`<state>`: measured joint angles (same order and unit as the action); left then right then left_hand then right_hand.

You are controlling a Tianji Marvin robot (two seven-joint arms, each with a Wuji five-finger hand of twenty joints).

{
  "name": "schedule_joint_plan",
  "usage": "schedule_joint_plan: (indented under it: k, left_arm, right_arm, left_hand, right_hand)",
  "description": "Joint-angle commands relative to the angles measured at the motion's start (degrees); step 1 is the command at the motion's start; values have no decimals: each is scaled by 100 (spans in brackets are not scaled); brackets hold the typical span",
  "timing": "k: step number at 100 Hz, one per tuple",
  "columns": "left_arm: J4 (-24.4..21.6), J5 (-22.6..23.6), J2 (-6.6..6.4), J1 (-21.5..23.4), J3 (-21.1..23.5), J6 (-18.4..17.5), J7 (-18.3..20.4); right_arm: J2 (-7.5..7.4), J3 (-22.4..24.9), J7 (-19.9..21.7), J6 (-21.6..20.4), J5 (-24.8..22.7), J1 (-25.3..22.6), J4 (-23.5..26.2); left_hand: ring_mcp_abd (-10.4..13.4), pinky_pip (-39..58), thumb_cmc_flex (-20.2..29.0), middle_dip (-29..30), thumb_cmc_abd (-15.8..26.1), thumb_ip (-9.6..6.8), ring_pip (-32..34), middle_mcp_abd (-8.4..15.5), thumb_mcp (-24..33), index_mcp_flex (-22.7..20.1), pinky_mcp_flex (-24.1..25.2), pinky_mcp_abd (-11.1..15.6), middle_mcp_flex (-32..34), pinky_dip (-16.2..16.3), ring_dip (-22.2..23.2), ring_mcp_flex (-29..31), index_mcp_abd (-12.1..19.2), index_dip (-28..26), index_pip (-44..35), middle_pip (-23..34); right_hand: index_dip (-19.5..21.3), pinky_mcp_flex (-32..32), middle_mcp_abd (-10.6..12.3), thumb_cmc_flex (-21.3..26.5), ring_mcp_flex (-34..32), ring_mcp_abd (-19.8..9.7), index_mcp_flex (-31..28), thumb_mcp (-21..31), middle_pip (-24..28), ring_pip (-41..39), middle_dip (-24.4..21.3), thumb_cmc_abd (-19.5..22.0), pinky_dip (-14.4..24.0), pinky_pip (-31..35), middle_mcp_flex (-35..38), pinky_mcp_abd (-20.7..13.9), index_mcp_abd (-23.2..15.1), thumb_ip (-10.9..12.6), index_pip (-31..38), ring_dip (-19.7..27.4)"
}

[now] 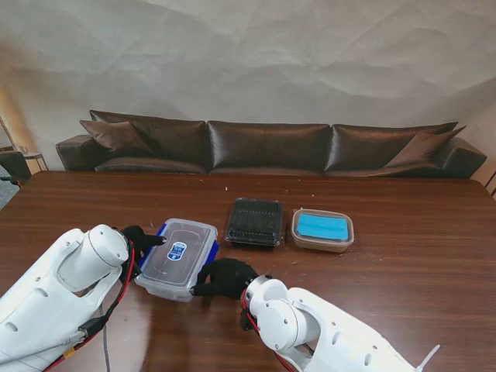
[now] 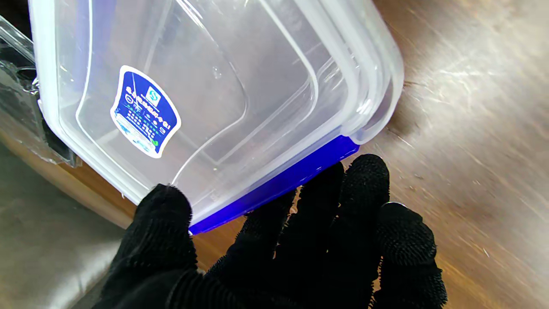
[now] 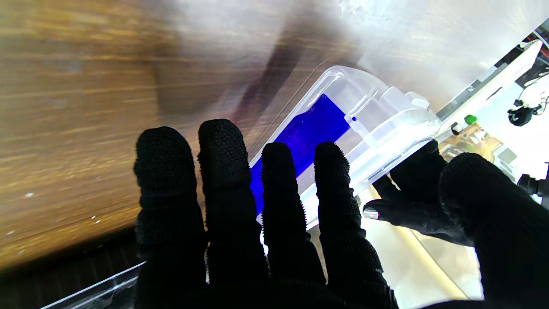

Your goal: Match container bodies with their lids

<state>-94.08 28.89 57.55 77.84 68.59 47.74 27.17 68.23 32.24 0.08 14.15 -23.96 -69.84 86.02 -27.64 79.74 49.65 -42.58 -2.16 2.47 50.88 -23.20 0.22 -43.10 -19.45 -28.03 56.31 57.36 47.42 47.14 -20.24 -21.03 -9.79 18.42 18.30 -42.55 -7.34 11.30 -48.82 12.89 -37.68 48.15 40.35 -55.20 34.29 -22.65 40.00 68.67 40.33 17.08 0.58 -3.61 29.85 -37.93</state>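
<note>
A clear lidded box (image 1: pixel 180 256) with a blue label and blue side clasps sits on the table near me, left of centre. My left hand (image 1: pixel 142 239) grips its left side. In the left wrist view the thumb lies on the lid rim of the box (image 2: pixel 214 86) and the fingers (image 2: pixel 364 184) press the blue clasp (image 2: pixel 279 184). My right hand (image 1: pixel 225 277) holds the box's near right corner. In the right wrist view that hand's fingers (image 3: pixel 279 193) lie against the other blue clasp (image 3: pixel 309 128), with the thumb curled by the box's edge (image 3: pixel 386 116).
A black tray with a clear lid (image 1: pixel 254 221) stands just beyond the box. To its right sits a brown container with a blue lid (image 1: pixel 322 229). A dark sofa (image 1: pixel 271 146) runs along the table's far edge.
</note>
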Motion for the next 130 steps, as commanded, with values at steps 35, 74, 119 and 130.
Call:
schedule_joint_plan:
  k: [35, 74, 119, 130]
  left_arm:
    - [-611, 1543, -244, 325, 483, -358, 1169]
    - [-588, 2335, 20, 464, 1002, -2899, 654]
    - [278, 984, 4, 102, 729, -4642, 374]
    - [394, 760, 0, 93, 669, -4773, 377]
  right_arm:
    - [192, -325, 12, -254, 179, 68, -170]
    - [102, 148, -170, -15, 16, -258, 167]
    - [193, 559, -273, 704, 314, -161, -33]
    - [260, 525, -267, 836, 492, -43, -227]
  left_hand:
    - [-194, -239, 55, -10, 199, -161, -194, -81, -103, 309, 351, 283, -188, 48, -31, -296, 3, 97, 119, -142]
    - [513, -1789, 130, 974, -560, -181, -2535, 386, -26, 1484, 2034, 1094, -1879, -957, -938, -2404, 1016, 444, 499, -1061]
    - [1764, -7055, -104, 2602, -1525, -24, -4805, 1140, 558, 2526, 2393, 1984, -3689, -2490, -2638, -3885, 1286, 946, 960, -1652]
    - [2015, -7651, -758, 2913, -1966, 133, -4899, 1274, 1821, 2512, 2286, 2148, -3910, -3158, -2990, -4141, 1359, 1070, 934, -1728]
  right_hand:
    - [-6, 2766, -76, 19, -75, -35, 387, 121, 55, -151, 26, 192, 202, 219, -120, 59, -376, 79, -217, -97]
    - [23, 2497, -138, -63, -297, 4, 192, 194, -6, -88, -80, -80, 237, 322, 66, 196, -267, 52, -20, -33]
    - [156, 2291, -225, -198, -314, 160, 649, 84, -115, 260, -211, -77, 250, 462, 30, 325, 453, 59, 160, 120]
    - [112, 2278, -262, -238, -238, 213, 890, -26, -294, 451, -359, -50, 247, 480, -77, 337, 523, 62, 128, 188]
